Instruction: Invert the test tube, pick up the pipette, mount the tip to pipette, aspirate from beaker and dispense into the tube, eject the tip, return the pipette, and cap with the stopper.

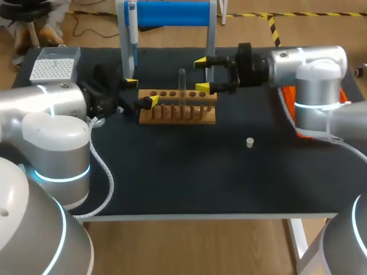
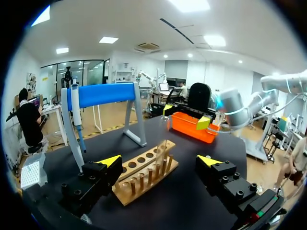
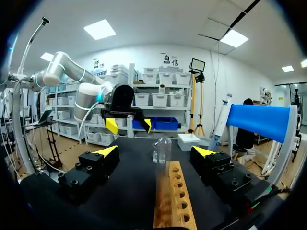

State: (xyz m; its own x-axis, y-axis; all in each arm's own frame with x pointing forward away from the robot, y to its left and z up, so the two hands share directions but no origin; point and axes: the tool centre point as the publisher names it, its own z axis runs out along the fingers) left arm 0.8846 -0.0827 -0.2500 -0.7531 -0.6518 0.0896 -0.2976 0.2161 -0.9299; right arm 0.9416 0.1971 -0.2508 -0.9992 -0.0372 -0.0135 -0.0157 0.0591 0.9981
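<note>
Left hand (image 1: 141,92) and right hand (image 1: 201,73) spread, near wooden rack (image 1: 178,113) with 1 test tube (image 1: 182,78) on black table (image 1: 200,172).

a lab: a wooden test tube rack (image 1: 178,106), a pipette (image 1: 132,26) on its stand (image 1: 172,14), a tip box (image 1: 53,69).

A table (image 1: 189,177) with a dark, matte top and a pale front edge fills most of the head view. Around it lies a light brown wooden floor (image 1: 189,246) marked with yellow-and-black striped tape (image 1: 274,28). In the wrist views, rectangular light panels (image 3: 100,29) glow in a white ceiling (image 2: 144,19) above white walls (image 3: 230,76).
</note>
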